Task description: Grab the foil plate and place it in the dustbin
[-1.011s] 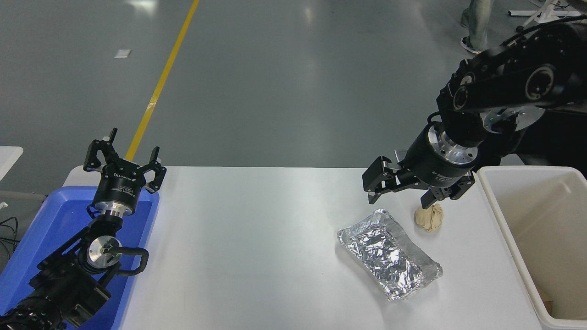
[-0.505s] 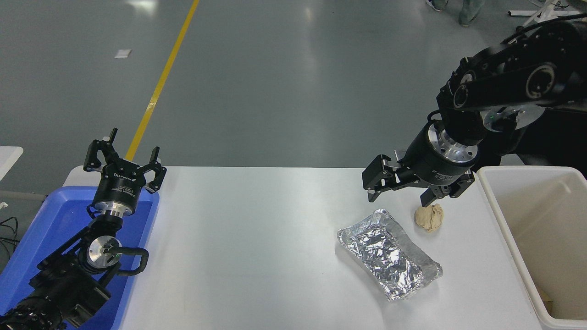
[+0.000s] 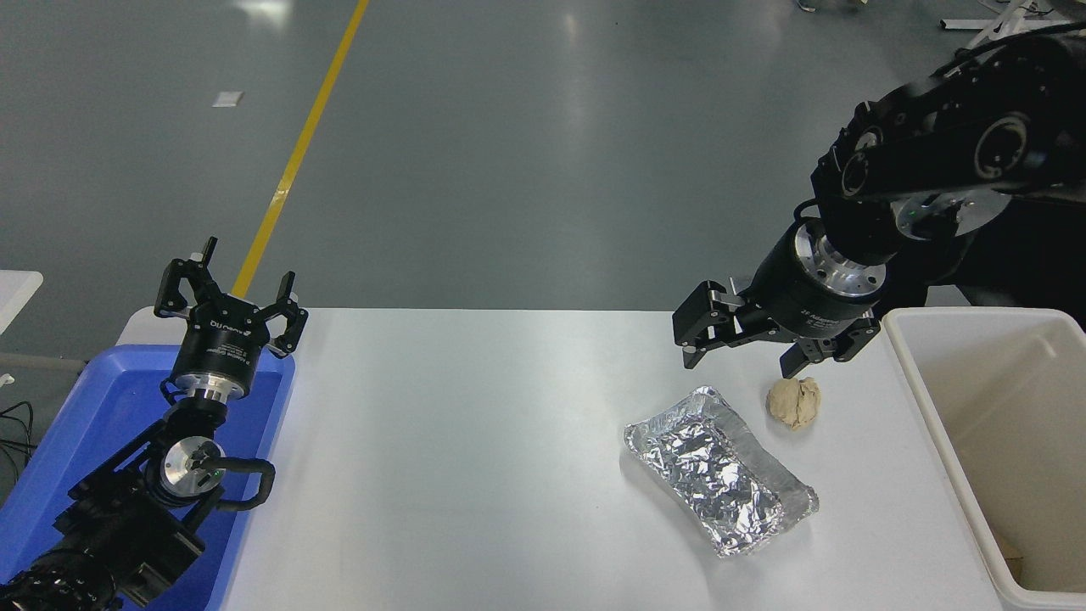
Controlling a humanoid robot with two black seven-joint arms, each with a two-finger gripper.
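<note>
The foil plate, shiny crinkled silver, lies flat on the white table right of centre. My right gripper hangs open above the table just beyond the plate's far end, holding nothing. The off-white dustbin stands at the table's right edge, to the right of the plate. My left gripper is parked open over the far end of a blue tray at the lower left.
A small beige crumpled paper ball lies between the foil plate and the dustbin, just under the right gripper's right finger. The blue tray sits at the table's left edge. Some brown scrap lies at the dustbin's bottom.
The right gripper has barely moved. The foil plate and left arm have not moved.
</note>
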